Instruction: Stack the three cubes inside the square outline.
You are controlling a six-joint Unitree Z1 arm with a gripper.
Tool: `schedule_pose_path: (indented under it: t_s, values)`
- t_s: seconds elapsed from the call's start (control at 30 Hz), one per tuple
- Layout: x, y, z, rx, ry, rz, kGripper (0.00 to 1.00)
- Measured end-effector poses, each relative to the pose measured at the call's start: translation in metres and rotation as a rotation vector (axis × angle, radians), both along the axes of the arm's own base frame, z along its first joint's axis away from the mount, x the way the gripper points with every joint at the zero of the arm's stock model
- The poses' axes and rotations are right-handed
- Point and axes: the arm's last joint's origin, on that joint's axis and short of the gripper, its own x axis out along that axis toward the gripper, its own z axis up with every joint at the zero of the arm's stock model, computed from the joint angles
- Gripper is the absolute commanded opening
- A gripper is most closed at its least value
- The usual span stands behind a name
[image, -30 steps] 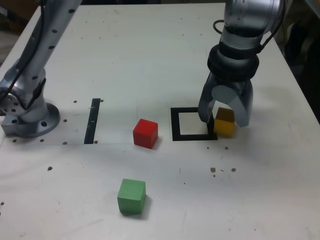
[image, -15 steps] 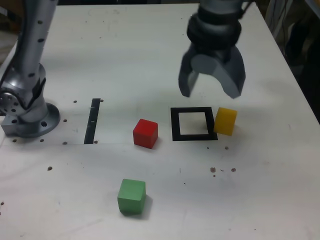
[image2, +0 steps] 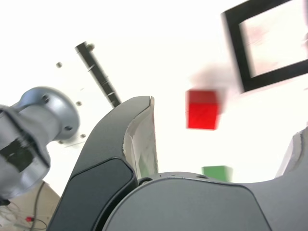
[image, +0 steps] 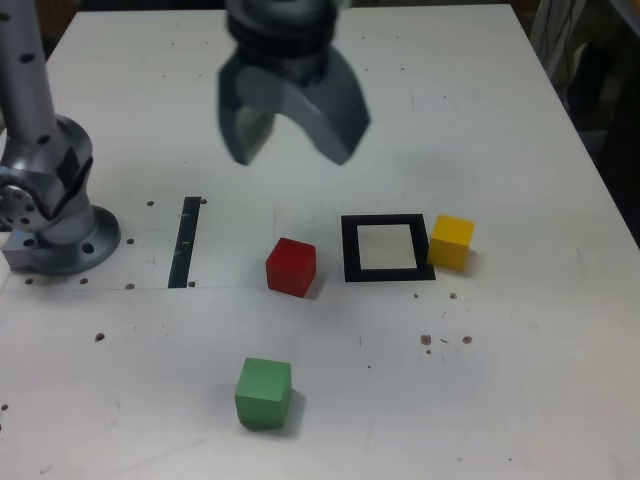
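On the white table, seen from the exterior view:

Gripper: hanging high above the table, jaws spreading wide, gripping nothing; it is sitting roughly straight up from the red cube in the exterior view, well apart from every cube.

Red cube: resting on the table between the black strip and the square outline, just beside the outline's left edge in the exterior view; in the wrist view it is showing blurred between the two jaws.

Square outline: lying flat with its white centre showing and no cube inside.

Yellow cube: sitting just outside the outline, against its right border in the exterior view.

Green cube: standing alone nearer the camera, well apart from the outline.

Black strip: lying straight, between the arm's base and the red cube.
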Motion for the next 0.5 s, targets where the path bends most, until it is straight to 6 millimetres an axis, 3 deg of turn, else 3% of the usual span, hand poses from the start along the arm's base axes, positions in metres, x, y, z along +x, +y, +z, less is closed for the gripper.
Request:
schedule_pose_path:
  t_s: [0.13, 0.33, 0.5]
  values:
    - [-0.023, -0.014, -0.010, -0.006, 0.036, -0.007, 0.99]
    - [-0.032, -0.040, -0.017, 0.000, 0.029, 0.002, 0.99]
    - [-0.032, -0.047, -0.027, -0.018, 0.017, 0.023, 0.99]
